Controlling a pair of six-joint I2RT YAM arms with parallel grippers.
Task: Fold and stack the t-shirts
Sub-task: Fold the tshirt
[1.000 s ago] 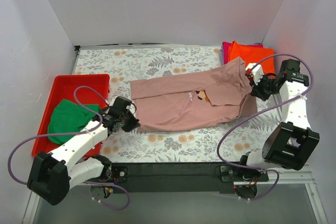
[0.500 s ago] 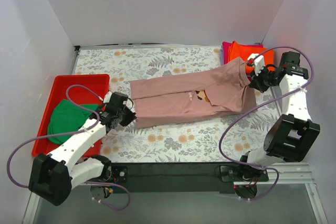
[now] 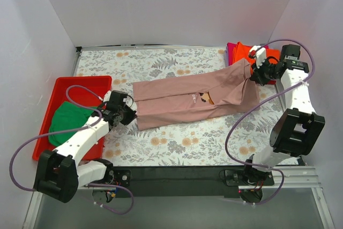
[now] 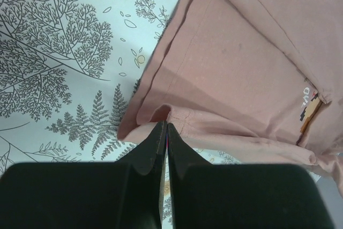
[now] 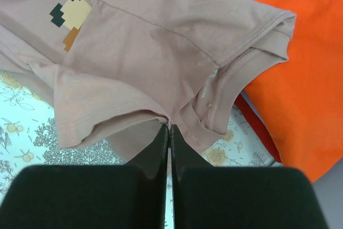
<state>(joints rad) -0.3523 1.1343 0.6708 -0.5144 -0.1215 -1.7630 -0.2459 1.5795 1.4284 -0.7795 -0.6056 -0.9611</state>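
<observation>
The dusty-pink t-shirt (image 3: 193, 96) lies stretched across the middle of the floral table, folded lengthwise, its pixel print (image 5: 69, 17) showing. My left gripper (image 3: 130, 113) is shut on its near left hem (image 4: 161, 113). My right gripper (image 3: 255, 74) is shut on the shirt by the collar (image 5: 225, 103), lifting the right end. A green t-shirt (image 3: 69, 122) lies bunched in the red tray (image 3: 86, 85). The folded orange t-shirt (image 3: 262, 54) lies on the magenta one (image 3: 231, 52) at the back right; the orange one also shows in the right wrist view (image 5: 300, 73).
White walls enclose the table on three sides. The red tray sits against the left wall. The arms' purple cables (image 3: 80, 96) loop over the tray and the right side of the table. The black front rail (image 3: 177, 174) runs along the near edge.
Both grippers have drawn back away from the near edge with the pink shirt, pulling its near edge over. The right gripper moved up toward the orange stack; the shirt now looks narrower.
</observation>
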